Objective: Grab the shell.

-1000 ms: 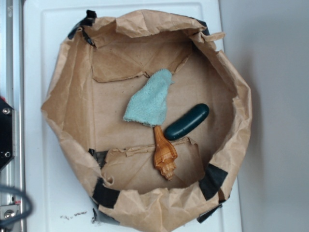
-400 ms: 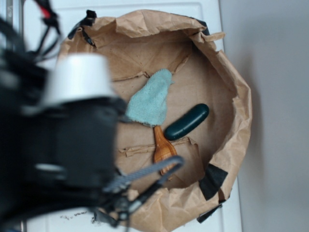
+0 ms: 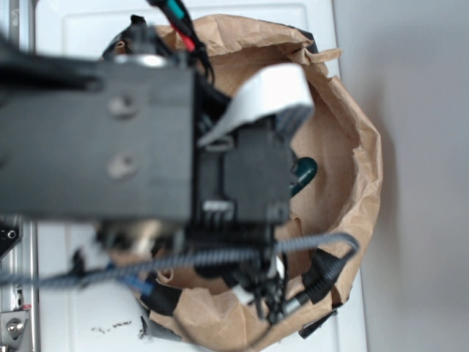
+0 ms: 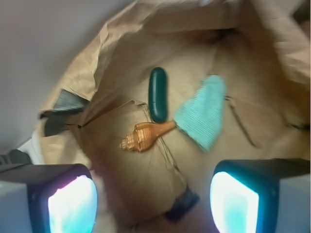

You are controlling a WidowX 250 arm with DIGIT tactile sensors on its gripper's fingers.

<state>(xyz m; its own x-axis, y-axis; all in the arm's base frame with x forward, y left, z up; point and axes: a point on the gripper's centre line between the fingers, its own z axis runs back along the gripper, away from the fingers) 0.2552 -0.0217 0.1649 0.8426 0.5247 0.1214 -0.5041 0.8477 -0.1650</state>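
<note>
1. Shell [image 4: 146,136]: glossy orange-brown, ridged spiral, long tapered canal touching the teal cloth [image 4: 203,111]; lies on crumpled brown paper [image 4: 116,73] just beside a smooth dark green capsule [image 4: 158,94].
2. End effector [image 4: 153,204]: fingers apart, empty, above the shell without touching it.

We are in what looks like a robot test setup in a lab rather than a home. A white bench [image 3: 344,323] carries a makeshift bin [image 3: 352,147] of crumpled brown paper patched with black tape [image 3: 322,275]. A metal rail [image 3: 18,293] with bolts runs along its left edge, and a plain grey wall or floor lies to the right. The black arm [image 3: 102,139] with bundled cables [image 3: 220,255] looms over the bin. Inside lie unrelated small props: a shell [image 4: 144,135], a dark green capsule [image 4: 158,93] and a teal cloth [image 4: 203,111].
</note>
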